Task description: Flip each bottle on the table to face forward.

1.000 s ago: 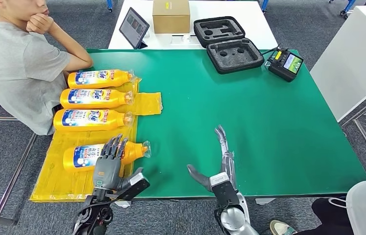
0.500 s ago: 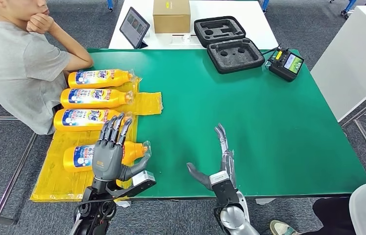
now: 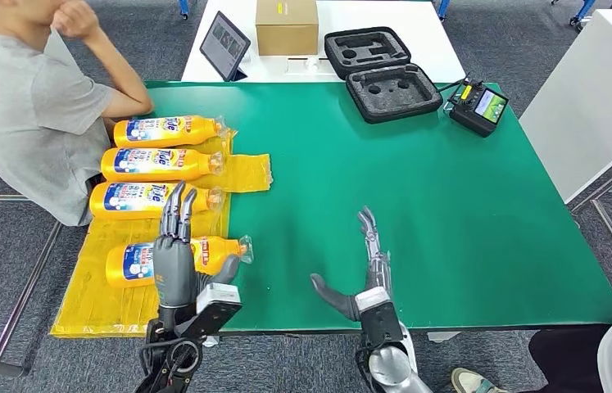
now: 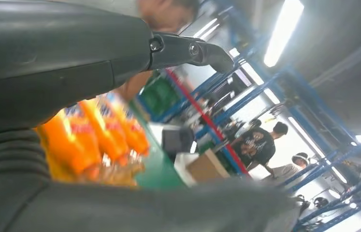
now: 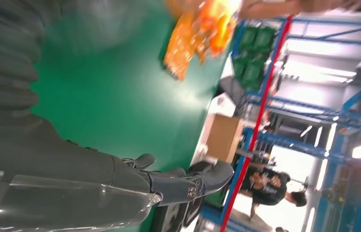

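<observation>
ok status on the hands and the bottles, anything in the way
Left hand open, raised over the nearest bottle. Right hand open, held on edge above the green table. Four bottles lying on the yellow sheet. Person seated beside them.

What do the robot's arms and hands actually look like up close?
The right arm is silvery metal, the left arm black. The left hand has a grey back, slim dark segmented fingers and a black block at the wrist with cables below. The right hand is similar, with a thick grey thumb and a pale band at the wrist.
</observation>
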### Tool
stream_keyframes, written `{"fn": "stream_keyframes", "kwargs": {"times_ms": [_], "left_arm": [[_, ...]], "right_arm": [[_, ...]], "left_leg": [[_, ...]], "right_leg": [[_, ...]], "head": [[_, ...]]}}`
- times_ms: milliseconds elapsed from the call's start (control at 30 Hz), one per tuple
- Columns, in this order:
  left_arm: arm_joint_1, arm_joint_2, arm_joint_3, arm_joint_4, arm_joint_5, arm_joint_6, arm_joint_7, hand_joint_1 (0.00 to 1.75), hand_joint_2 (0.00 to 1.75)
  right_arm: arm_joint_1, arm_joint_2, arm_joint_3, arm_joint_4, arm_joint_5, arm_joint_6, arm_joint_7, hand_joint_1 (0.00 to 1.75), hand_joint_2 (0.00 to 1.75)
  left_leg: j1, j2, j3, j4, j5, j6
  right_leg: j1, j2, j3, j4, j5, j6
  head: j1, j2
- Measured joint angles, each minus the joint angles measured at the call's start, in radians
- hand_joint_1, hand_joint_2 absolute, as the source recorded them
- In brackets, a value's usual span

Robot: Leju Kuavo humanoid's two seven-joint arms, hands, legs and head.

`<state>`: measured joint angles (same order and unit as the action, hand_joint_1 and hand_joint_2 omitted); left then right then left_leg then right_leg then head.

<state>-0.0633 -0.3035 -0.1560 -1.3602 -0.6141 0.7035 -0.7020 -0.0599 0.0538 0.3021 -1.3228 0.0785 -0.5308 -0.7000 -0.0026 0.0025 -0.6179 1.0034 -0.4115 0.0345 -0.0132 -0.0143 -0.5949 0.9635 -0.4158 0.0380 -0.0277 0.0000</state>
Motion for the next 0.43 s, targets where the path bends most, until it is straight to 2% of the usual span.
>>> {"fn": "stream_keyframes", "kwargs": {"times_ms": [133,433], "left_arm": [[0.002,0.014,-0.043,0.009,0.157,-0.001,0.000,0.00,1.75],[-0.025,0.048,-0.133,0.059,0.374,-0.003,0.000,0.00,1.75]], "right_arm": [[0.035,0.009,0.000,-0.098,-0.019,0.068,0.000,0.00,1.75],[0.083,0.016,-0.001,-0.211,0.005,-0.001,0.000,0.00,1.75]], "left_leg": [[0.000,0.000,0.000,0.000,0.000,0.000],[0.000,0.000,0.000,0.000,0.000,0.000]], "right_leg": [[0.000,0.000,0.000,0.000,0.000,0.000],[0.000,0.000,0.000,0.000,0.000,0.000]], "head": [[0.000,0.000],[0.000,0.000]]}}
